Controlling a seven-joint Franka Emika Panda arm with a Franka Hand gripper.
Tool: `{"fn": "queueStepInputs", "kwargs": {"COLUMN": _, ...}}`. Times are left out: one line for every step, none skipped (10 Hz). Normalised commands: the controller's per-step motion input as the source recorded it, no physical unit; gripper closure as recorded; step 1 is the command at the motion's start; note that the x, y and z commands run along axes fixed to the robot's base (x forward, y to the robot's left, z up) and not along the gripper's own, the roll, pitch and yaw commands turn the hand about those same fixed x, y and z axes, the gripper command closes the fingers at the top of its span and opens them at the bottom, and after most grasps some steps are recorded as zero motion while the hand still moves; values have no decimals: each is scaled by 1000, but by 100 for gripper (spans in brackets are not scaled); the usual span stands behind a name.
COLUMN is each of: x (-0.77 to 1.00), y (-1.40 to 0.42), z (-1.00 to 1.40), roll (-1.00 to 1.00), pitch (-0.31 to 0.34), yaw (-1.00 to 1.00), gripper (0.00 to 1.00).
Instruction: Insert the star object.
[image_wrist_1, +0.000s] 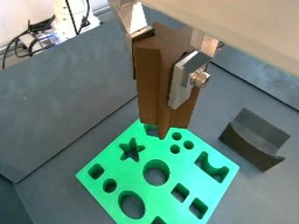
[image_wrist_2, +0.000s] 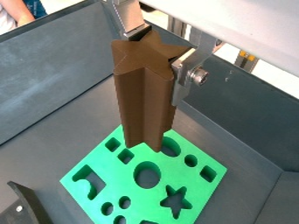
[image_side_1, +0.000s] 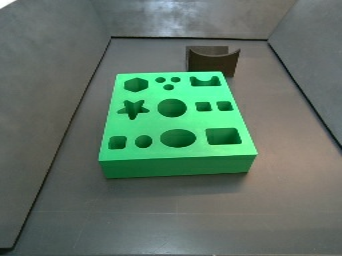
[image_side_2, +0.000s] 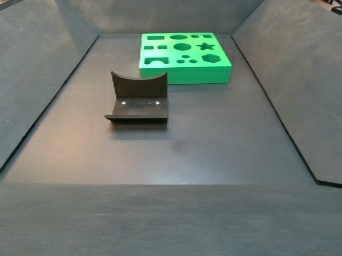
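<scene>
In both wrist views my gripper (image_wrist_1: 160, 66) (image_wrist_2: 160, 57) is shut on the star object (image_wrist_1: 158, 83) (image_wrist_2: 142, 92), a long brown peg with ridged star sides. It hangs upright above the green block (image_wrist_1: 105, 166) (image_wrist_2: 105, 179). One silver finger (image_wrist_1: 184, 79) (image_wrist_2: 187, 75) presses on its side. The star-shaped hole (image_wrist_1: 131, 150) (image_wrist_2: 176, 200) is open and lies beside the peg's lower end. Both side views show the green block (image_side_1: 174, 165) (image_side_2: 187, 75) and its star hole (image_side_1: 131, 109) (image_side_2: 206, 45), but no gripper or peg.
A dark grey curved block (image_wrist_1: 254, 138) (image_wrist_2: 24, 206) (image_side_1: 211, 58) (image_side_2: 138, 100) stands on the floor near the green block. Dark sloping walls (image_side_1: 54, 110) (image_side_2: 47, 90) ring the floor. The green block has several other shaped holes.
</scene>
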Motion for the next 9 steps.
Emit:
{"fn": "queueStepInputs", "kwargs": {"x": -31, "y": 0, "z": -1000, "roll": 147, "pitch": -1, "yaw": -146, "gripper": 100}}
{"fn": "queueStepInputs", "kwargs": {"x": -137, "y": 0, "z": -1000, "roll": 0, "pitch": -3, "yaw": -211, "gripper": 100}}
{"fn": "queueStepInputs", "kwargs": {"x": -211, "y": 0, "z": -1000, "roll": 0, "pitch": -13, "yaw": -260, "gripper": 100}}
{"fn": "queueStepInputs", "kwargs": {"x": -126, "y": 0, "z": -1000, "roll": 0, "pitch": 0, "yaw": -157, "gripper": 100}}
{"fn": "queueStepInputs", "kwargs": {"x": 0, "y": 0, "z": -389, "roll": -353, "pitch": -120, "yaw": -83, "gripper": 100}}
{"fn": "queueStepInputs", "kwargs": {"x": -77, "y": 317, "z": -840, "roll": -191, "pitch": 0, "yaw": 0, "gripper": 100}}
{"fn": "queueStepInputs", "kwargs": {"x": 0, "y": 194, "z": -997, "roll": -94, "pitch": 0, "yaw": 0, "gripper": 100}}
{"fn": "queueStepInputs", "kwargs": {"x": 0, "y": 140, "z": -971, "roll": -40, "pitch": 86, "yaw": -9, "gripper": 100}}
{"fn": "queueStepInputs", "kwargs": {"x": 0, "y": 91, "z": -734, "roll": -60, "pitch": 0, "yaw": 0, "gripper": 100}}
